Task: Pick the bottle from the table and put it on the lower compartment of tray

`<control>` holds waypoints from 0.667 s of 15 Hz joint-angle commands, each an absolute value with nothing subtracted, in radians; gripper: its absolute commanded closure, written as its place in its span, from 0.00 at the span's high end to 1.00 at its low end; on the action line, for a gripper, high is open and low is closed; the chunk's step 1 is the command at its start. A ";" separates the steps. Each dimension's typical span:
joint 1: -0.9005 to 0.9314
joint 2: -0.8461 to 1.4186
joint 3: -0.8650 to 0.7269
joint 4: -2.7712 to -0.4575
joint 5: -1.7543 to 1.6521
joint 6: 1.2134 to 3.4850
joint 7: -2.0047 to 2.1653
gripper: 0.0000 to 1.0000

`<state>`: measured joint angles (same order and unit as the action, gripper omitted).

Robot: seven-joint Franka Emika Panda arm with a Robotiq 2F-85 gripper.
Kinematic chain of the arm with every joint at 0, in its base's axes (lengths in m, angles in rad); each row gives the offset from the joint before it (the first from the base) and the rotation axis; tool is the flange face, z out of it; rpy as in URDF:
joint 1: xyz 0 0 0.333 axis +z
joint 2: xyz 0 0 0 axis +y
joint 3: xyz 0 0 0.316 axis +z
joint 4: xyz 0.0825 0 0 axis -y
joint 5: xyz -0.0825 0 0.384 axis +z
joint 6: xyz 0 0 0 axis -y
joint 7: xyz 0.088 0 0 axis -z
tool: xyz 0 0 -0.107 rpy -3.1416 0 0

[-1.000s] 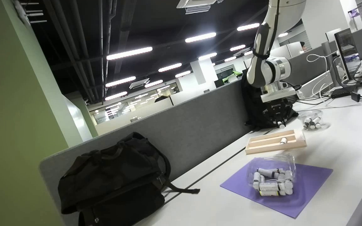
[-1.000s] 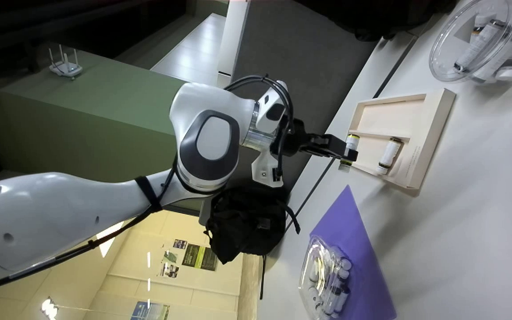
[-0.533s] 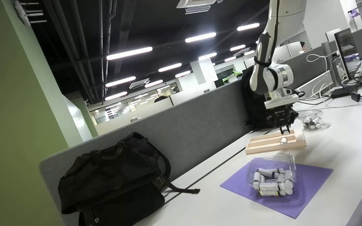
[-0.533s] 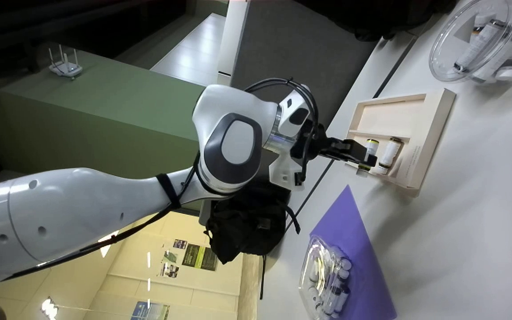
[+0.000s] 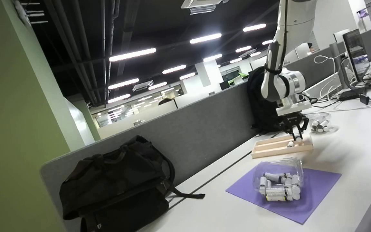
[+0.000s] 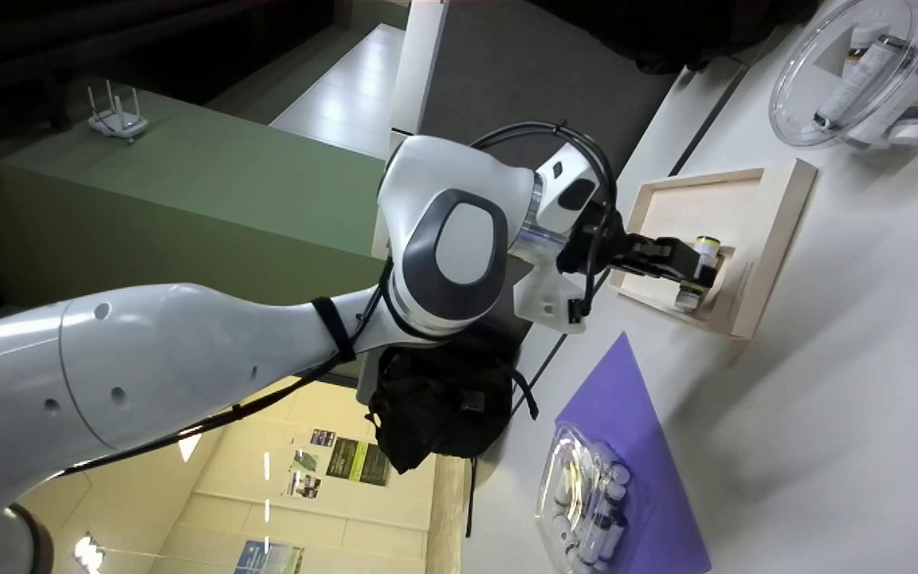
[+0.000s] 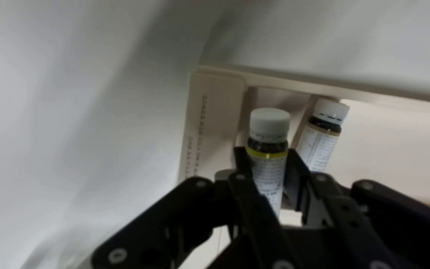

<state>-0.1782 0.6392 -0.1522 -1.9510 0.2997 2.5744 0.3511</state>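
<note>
My gripper [image 7: 267,151] is shut on a small bottle [image 7: 269,173] with a white cap, yellow band and white label. It holds the bottle above the light wooden tray [image 7: 215,123], over its end compartment beside the printed end board. The gripper shows in both exterior views [image 5: 297,136] [image 6: 708,275], as does the held bottle [image 5: 298,139] [image 6: 706,249]. The tray [image 5: 275,153] [image 6: 776,239] lies on the white table [image 5: 349,145]. Another bottle [image 7: 317,144] leans inside the tray, right of the held one in the wrist view. The held bottle's lower end is hidden by the fingers.
A clear tub [image 5: 279,164] of several bottles stands on a purple mat [image 5: 320,180] near the tray. A round clear container [image 5: 328,119] with bottles stands past the tray. A grey divider [image 5: 204,132] and black backpacks [image 5: 118,183] line the table's edge.
The gripper has moved with the held bottle from the tray's edge inward and lower, over the end compartment with the other bottle. The tray and the other bottle have not moved.
</note>
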 commanded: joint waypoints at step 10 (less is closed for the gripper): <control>-0.197 0.675 -0.137 -1.886 0.326 2.506 0.344 0.11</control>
